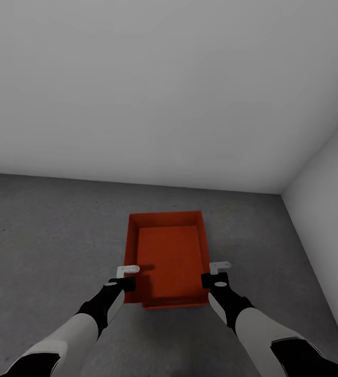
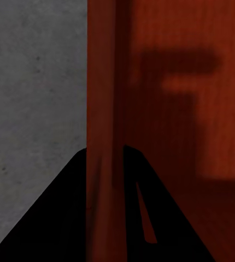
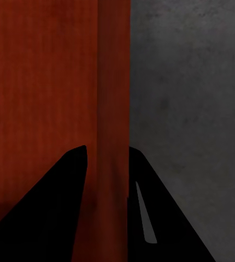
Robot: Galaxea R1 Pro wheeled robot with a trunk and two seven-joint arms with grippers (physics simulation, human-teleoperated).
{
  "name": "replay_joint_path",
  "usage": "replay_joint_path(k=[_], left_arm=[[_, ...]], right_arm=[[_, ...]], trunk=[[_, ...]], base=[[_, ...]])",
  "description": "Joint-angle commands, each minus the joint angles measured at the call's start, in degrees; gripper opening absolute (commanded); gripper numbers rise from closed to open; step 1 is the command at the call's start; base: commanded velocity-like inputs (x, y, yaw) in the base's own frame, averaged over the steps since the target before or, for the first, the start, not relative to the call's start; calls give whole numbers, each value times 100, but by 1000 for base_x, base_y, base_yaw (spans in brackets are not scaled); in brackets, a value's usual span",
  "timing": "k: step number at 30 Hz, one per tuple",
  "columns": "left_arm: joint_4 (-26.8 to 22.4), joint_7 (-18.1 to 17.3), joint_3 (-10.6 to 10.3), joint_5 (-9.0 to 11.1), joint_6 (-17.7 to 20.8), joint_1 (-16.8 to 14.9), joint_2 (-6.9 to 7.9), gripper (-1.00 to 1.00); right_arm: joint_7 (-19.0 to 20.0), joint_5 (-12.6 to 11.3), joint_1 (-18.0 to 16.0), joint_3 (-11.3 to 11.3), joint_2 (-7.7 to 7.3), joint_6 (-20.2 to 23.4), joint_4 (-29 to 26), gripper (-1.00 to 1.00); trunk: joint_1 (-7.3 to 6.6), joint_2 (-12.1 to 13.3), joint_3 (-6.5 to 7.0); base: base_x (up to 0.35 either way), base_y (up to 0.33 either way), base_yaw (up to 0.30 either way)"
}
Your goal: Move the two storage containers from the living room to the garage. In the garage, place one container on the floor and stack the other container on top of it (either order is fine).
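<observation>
We're in the garage, facing a corner where two plain pale grey walls (image 1: 169,89) meet, with dark grey concrete floor (image 1: 43,230) under us. Right in front sits a red-orange storage container (image 1: 168,256), and a second rim (image 1: 171,303) pokes out along its near edge, so it looks like one box sits on the other, though we can't tell for sure.

Our left gripper (image 1: 125,277) is at the container's left wall and our right gripper (image 1: 217,273) is at the right wall. In both wrist views, the black fingers (image 2: 52,218) straddle an orange wall (image 2: 104,109), one finger inside and one outside. Left jaws are clenched on that wall; right jaws, fingers (image 3: 166,218) either side, grip theirs too.
</observation>
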Motion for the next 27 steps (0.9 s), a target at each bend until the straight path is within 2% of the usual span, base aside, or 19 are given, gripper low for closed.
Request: replay_joint_path(k=[1, 4, 27], left_arm=[[-29, 30, -83, -67, -48, 0, 182, -100], [-29, 31, -83, -67, -57, 0, 182, -100], [-29, 31, -84, -67, -77, 0, 182, -100]], right_arm=[[-22, -42, -4, 34, -29, 139, 20, -100], [-22, -43, -4, 34, -28, 139, 20, -100], [-22, -38, -4, 34, -22, 139, 20, -100]], trunk=[[23, -45, -22], [89, -165, -76], [89, -165, -76]], base=[[0, 0, 0], [0, 0, 0], [0, 0, 0]])
